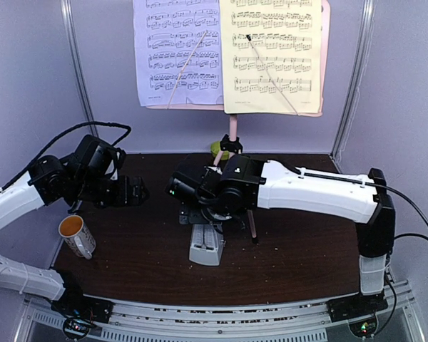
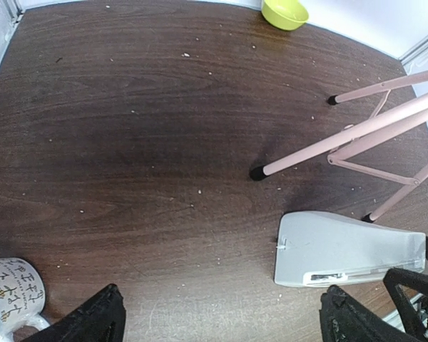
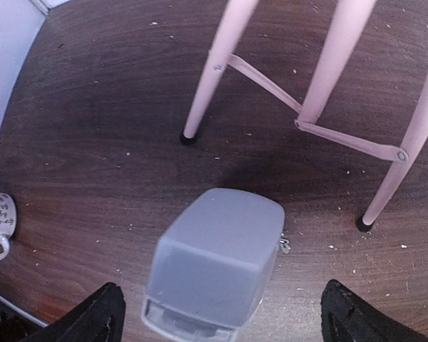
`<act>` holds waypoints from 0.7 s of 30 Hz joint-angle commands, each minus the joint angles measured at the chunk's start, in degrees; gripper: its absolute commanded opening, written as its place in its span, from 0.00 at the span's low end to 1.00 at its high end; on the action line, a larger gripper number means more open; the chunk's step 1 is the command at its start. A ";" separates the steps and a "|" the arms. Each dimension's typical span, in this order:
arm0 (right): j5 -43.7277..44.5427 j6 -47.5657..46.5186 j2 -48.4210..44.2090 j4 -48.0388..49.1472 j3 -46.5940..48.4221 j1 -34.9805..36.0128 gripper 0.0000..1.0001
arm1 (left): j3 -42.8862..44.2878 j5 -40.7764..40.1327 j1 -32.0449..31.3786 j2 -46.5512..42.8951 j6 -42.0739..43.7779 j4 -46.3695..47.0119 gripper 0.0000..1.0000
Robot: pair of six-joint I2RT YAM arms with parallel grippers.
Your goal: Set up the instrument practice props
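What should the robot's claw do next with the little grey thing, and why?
Probably lower the right claw straight down around the grey metronome, then close. The claw is open and hangs above it, with a finger on each side and nothing held. The pages already sit on the pink stand, so the metronome looks like what's left to handle.

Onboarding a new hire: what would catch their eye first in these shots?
The pink music stand at the back centre of the table, carrying a lavender page and a pale-yellow page side by side. Next, the grey metronome in front of it, under the right arm's open fingers. A white mug sits near the left edge.
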 commanded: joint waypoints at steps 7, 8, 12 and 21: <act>2.70 11.87 3.89 -5.26 0.03 -1.69 0.90 | -2.75 -2.75 0.49 -3.47 -1.59 -0.87 0.98; 2.79 12.45 4.08 -5.25 0.03 -2.03 0.89 | -3.15 -2.76 0.49 -3.65 -1.70 -0.84 0.98; 2.79 13.38 5.25 -5.07 -0.15 -3.27 0.83 | -4.74 -2.52 0.44 -4.01 -2.09 0.38 0.98; 1.84 12.10 8.99 -7.01 4.51 -4.53 0.74 | -3.35 -1.73 0.49 0.11 -2.02 2.08 0.98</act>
